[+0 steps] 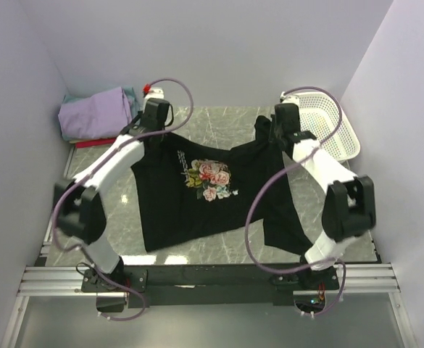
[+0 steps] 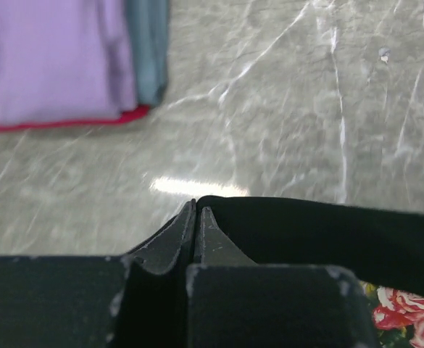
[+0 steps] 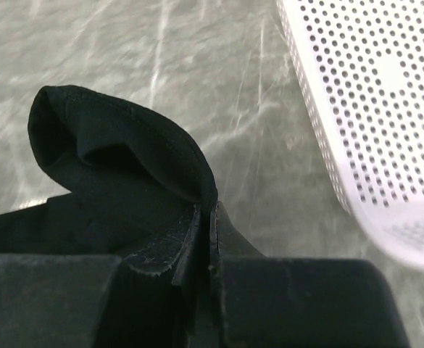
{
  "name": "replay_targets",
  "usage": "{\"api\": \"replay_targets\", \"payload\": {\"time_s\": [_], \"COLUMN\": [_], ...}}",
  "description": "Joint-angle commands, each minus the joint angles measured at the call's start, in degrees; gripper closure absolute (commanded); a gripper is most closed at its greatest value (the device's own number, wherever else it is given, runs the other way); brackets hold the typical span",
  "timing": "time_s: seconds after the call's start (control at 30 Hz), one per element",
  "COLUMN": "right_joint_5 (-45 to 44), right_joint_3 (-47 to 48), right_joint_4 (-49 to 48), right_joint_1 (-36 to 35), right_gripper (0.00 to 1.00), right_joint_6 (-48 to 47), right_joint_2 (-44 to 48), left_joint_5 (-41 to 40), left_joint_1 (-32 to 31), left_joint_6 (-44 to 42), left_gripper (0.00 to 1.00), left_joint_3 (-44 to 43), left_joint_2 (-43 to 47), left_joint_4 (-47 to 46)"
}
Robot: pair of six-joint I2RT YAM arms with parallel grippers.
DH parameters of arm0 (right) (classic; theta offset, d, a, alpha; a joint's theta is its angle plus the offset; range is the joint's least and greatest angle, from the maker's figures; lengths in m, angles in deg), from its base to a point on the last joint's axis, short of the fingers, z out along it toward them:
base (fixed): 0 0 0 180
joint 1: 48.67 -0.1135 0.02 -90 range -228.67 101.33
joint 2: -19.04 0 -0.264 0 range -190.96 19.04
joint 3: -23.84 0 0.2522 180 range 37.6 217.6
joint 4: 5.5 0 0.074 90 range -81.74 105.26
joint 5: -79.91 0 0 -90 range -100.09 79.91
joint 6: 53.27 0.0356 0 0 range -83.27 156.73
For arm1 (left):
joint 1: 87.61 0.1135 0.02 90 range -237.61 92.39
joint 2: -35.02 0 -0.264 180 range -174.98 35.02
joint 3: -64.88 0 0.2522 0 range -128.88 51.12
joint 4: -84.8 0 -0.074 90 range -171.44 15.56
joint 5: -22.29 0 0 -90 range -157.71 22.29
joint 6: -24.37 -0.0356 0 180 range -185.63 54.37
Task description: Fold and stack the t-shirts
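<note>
Grey marbled tabletop (image 1: 219, 123), walled in pale lavender, lay largely hidden at centre beneath a black cloth t-shirt with rose print (image 1: 197, 206). Left jaws and right jaws were each clamped on its far edge. Folded lavender t-shirt (image 1: 96, 112), far left, concealed most of a teal t-shirt (image 2: 148, 51) and a red t-shirt (image 2: 59, 122). White perforated plastic basket (image 1: 335, 123) stood far right.

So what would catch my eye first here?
A black t-shirt with a rose print is spread mid-table, its far edge pinched by the left gripper and the right gripper. A folded lavender shirt sits far left, and a white mesh basket far right.
</note>
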Motion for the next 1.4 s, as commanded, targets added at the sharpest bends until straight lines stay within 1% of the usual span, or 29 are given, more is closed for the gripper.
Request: {"api": "replay_targets", "payload": {"time_s": [0.0, 0.07, 0.13, 0.17, 0.23, 0.27, 0.33, 0.37, 0.4, 0.43, 0.47, 0.5, 0.53, 0.57, 0.6, 0.67, 0.7, 0.73, 0.77, 0.83, 0.87, 0.9, 1.0, 1.1, 1.2, 1.23, 1.3, 1.33, 1.37], "right_joint_5": [1.00, 2.75, 1.80, 1.53, 2.15, 2.15, 1.01, 0.74, 0.65, 0.13, 0.21, 0.73, 0.30, 0.30, 0.73, 1.88, 2.32, 2.84, 4.50, 7.31, 9.16, 12.22, 15.84, 18.13, 22.43, 24.97, 25.26, 23.78, 22.03], "right_joint_3": [9.59, 14.40, 19.51, 22.67, 27.16, 31.62, 35.86, 39.97, 42.97, 45.87, 49.73, 51.07, 51.26, 49.96, 47.94, 39.60, 36.96, 32.76, 31.15, 28.08, 27.36, 26.66, 22.01, 18.57, 15.85, 13.32, 9.10, 4.55, 2.59], "right_joint_4": [-4.13, -4.58, -0.98, -1.24, 0.95, 1.74, 3.59, 4.12, 7.52, 9.03, 9.83, 10.79, 10.80, 10.28, 7.66, 4.14, 0.99, -0.17, -0.71, -0.01, 1.21, 3.31, 5.87, 10.69, 16.49, 17.21, 16.61, 15.91, 15.64], "right_joint_1": [3.51, 5.00, 5.45, 5.80, 6.59, 7.03, 7.47, 7.82, 8.35, 8.62, 8.88, 9.14, 9.23, 9.23, 9.15, 9.06, 9.14, 9.06, 9.06, 8.97, 8.88, 8.71, 8.44, 8.44, 8.36, 8.09, 6.43, 5.73, 5.02], "right_gripper": [1.00, 1.00, 1.00, 1.00, 1.00, 1.00, 1.00, 0.96, 0.92, 0.78, 0.62, 0.52, 0.49, 0.48, 0.47, 0.43, 0.42, 0.40, 0.40, 0.38, 0.38, 0.37, 0.35, 0.34, 0.34, 0.31, 0.30, 0.28, 0.28], "right_joint_6": [1.80, 2.15, 2.24, 1.55, 1.45, 1.36, 1.36, 1.45, 1.62, 1.80, 2.06, 1.89, 1.98, 1.98, 2.15, 1.89, 1.98, 1.98, 1.89, 1.80, 1.80, 1.71, 1.63, 1.72, 0.40, 0.31, 0.40, 1.00, 1.71], "right_joint_2": [-8.16, -13.52, -18.87, -20.38, -25.37, -26.97, -31.79, -33.47, -35.40, -38.82, -39.89, -40.69, -40.87, -40.00, -38.69, -32.63, -30.43, -26.24, -24.28, -19.11, -17.60, -16.19, -10.48, -7.13, -5.11, -3.45, 0.76, 2.35, 3.85], "left_joint_5": [4.38, 6.12, 7.62, 7.19, 6.84, 6.75, 6.66, 6.48, 6.48, 6.31, 5.96, 5.87, 5.61, 5.60, 4.65, 4.29, 4.11, 4.28, 4.37, 6.12, 6.91, 7.36, 11.83, 18.42, 23.87, 24.84, 25.54, 26.25, 26.61], "left_joint_1": [1.86, 3.61, 4.67, 5.02, 5.47, 6.08, 6.61, 7.22, 7.40, 7.66, 8.10, 8.28, 8.45, 8.46, 8.46, 8.46, 8.46, 8.46, 8.37, 8.11, 7.49, 6.97, 3.98, 0.55, -1.91, -2.96, -3.76, -4.54, -5.07], "left_joint_6": [-7.63, -8.52, -10.10, -10.62, -12.91, -13.52, -14.85, -14.85, -17.28, -17.66, -18.01, -18.36, -18.36, -18.54, -18.45, -18.02, -17.49, -17.57, -17.40, -15.82, -15.90, -12.60, -9.32, -3.89, 2.28, 3.33, 7.55, 8.26, 9.66], "left_gripper": [0.99, 0.99, 0.99, 0.99, 0.99, 0.99, 0.99, 0.99, 0.99, 0.99, 0.95, 0.83, 0.72, 0.49, 0.34, 0.32, 0.28, 0.20, 0.18, 0.18, 0.13, 0.13, 0.13, 0.12, 0.14, 0.14, 0.14, 0.15, 0.15], "left_joint_3": [-8.63, -13.62, -16.97, -19.95, -21.90, -23.91, -27.34, -30.84, -32.97, -34.99, -37.97, -39.48, -40.62, -40.98, -40.03, -35.57, -33.27, -29.34, -28.25, -27.54, -27.02, -26.23, -20.44, -14.20, -6.47, -1.40, 3.29, 8.01, 10.32], "left_joint_2": [-11.48, -15.89, -22.05, -23.81, -27.77, -29.00, -33.04, -34.45, -37.33, -38.75, -39.99, -41.74, -42.28, -42.28, -41.06, -38.34, -34.67, -32.72, -31.05, -27.09, -24.55, -23.14, -16.72, -11.71, -7.40, -6.17, -2.74, -1.51, 0.85], "left_joint_4": [-6.72, -6.63, -6.90, -6.98, -9.60, -10.58, -10.59, -10.50, -10.06, -9.01, -8.83, -8.31, -7.87, -8.04, -8.82, -11.97, -13.47, -15.05, -15.68, -12.89, -11.48, -9.03, -6.72, -4.00, -1.62, -1.97, -2.24, -2.50, -2.76]}}
